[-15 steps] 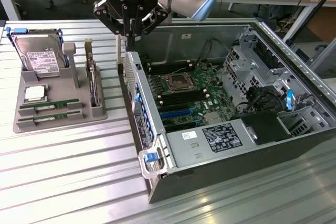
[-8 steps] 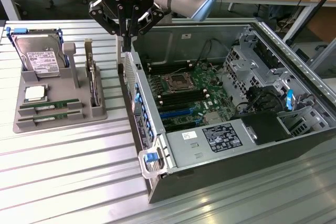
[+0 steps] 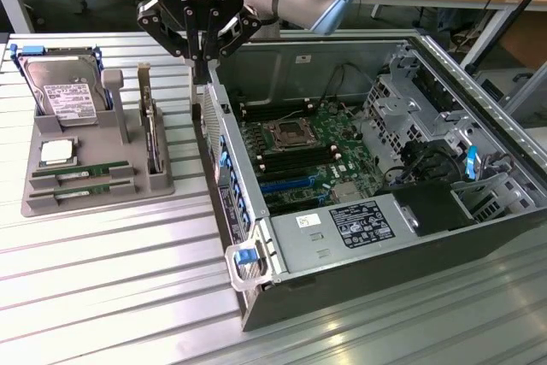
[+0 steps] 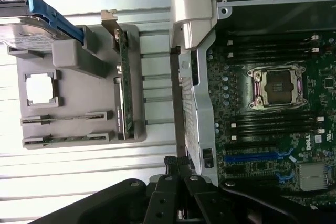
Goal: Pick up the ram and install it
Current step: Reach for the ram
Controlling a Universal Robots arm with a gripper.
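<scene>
Fingers (image 3: 202, 67) closed, empty, above the case (image 3: 224, 138) wall just beside the tray (image 3: 94, 198). Ram (image 3: 82, 172) stands on edge in tray slot, long axis pointing caseward, tray's far half from fingers.

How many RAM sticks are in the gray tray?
2. One RAM stick sits in the gray tray, slotted right beside the processor chip; the second RAM stick sits in the neighbouring slot, at the tray's front edge. None appears hidden.
</scene>
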